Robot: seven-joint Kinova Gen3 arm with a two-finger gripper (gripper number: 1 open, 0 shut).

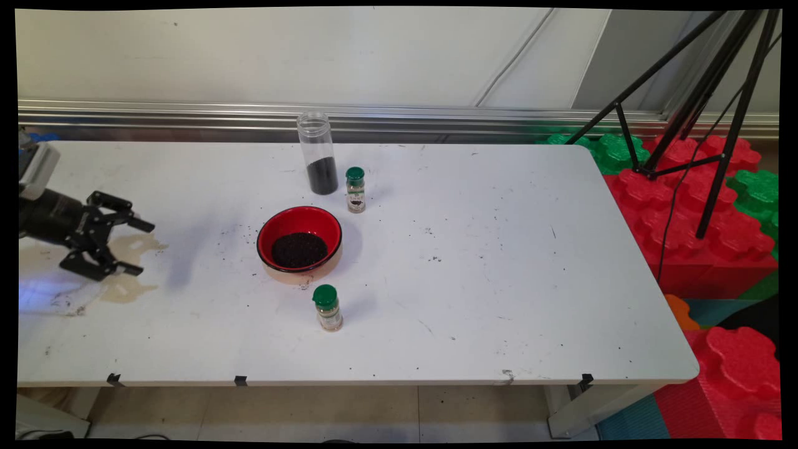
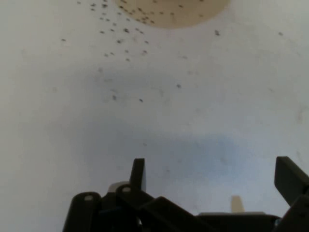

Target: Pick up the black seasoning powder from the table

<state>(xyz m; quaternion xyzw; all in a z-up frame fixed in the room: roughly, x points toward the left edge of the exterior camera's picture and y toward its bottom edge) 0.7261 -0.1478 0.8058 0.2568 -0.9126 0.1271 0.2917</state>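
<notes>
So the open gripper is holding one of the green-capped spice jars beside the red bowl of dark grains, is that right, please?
Not quite: the gripper is open but empty, out at the table's left, apart from the red bowl. Both green-capped spice jars stand on the table beside the bowl, as the main view shows.

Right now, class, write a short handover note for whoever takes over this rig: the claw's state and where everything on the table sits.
Claw: open, empty, above the table's left side, over its own tan shadow, touching nothing.
Nearest thing: red bowl of dark grains at mid-table, to the claw's right; loose grains scattered around it.
Behind the bowl: a clear tall jar, uncapped, with dark grains in its bottom part; beside it a green-capped spice jar, upright.
In front of the bowl: a second green-capped spice jar, upright.
Nothing is held.
</notes>
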